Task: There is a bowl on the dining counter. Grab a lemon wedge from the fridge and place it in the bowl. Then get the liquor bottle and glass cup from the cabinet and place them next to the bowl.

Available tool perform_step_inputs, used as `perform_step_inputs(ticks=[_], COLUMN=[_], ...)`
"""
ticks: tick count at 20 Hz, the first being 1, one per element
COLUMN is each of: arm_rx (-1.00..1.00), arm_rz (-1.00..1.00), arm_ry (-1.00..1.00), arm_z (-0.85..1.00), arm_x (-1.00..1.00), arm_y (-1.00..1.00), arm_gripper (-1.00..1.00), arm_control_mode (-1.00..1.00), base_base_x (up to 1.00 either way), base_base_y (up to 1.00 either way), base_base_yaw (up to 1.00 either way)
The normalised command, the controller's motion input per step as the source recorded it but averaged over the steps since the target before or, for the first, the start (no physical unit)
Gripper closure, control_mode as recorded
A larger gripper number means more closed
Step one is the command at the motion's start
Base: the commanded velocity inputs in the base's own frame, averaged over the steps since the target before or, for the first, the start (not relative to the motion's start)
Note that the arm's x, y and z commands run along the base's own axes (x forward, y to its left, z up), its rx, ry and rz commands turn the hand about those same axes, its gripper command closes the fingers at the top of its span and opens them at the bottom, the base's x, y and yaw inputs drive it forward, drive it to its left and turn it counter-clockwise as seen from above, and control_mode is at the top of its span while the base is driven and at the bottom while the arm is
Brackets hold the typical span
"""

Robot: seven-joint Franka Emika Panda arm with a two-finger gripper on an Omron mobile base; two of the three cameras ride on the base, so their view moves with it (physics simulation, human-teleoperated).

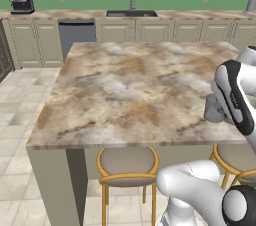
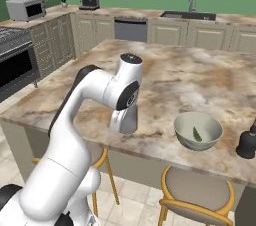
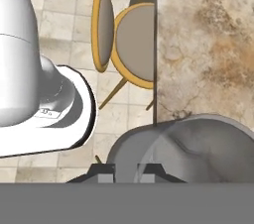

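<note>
A pale green bowl [image 2: 183, 135] stands near the front edge of the marble dining counter [image 2: 190, 77], with a small lemon wedge [image 2: 196, 133] inside it. Just right of the bowl, at the picture's edge, stands the dark liquor bottle [image 2: 247, 145]. My gripper [image 2: 123, 122] hangs over the counter's front edge, left of the bowl, shut on a greyish glass cup [image 3: 193, 148]. In the hand view the cup spans the bottom, between my finger tips [image 3: 104, 171]. The cup [image 1: 214, 110] also shows beside my forearm in the left base view.
Yellow-legged stools [image 2: 197, 195] [image 1: 127, 162] stand under the counter's front edge. A sink [image 1: 131, 13], dishwasher [image 1: 77, 35] and coffee machine [image 1: 21, 1] line the far wall. A stove [image 2: 12, 65] and microwave [image 2: 26, 8] are at the left.
</note>
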Motion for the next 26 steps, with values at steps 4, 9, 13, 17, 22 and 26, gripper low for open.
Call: perform_step_inputs(ticks=[4, 9, 13, 17, 22, 26], arm_rx=[0.0, 0.0, 0.0, 0.0, 0.0, 0.0], arm_rz=[0.0, 0.0, -0.01, -0.05, -0.08, -0.08], arm_ry=[0.0, 0.0, 0.0, 0.0, 0.0, 0.0], arm_z=[-0.24, -0.24, -0.29, -0.29, -0.27, -0.28], arm_x=[0.27, 0.3, 0.35, 0.31, 0.32, 0.33], arm_y=[-0.23, -0.23, -0.17, -0.13, -0.09, -0.09], arm_gripper=[1.0, 1.0, 1.0, 1.0, 1.0, 1.0], arm_control_mode=[-1.0, -1.0, -1.0, -1.0, -1.0, -1.0], base_base_x=[0.0, 0.0, 0.0, 0.0, 0.0, 0.0], base_base_y=[0.0, 0.0, 0.0, 0.0, 0.0, 0.0], base_base_yaw=[0.0, 0.0, 0.0, 0.0, 0.0, 0.0])
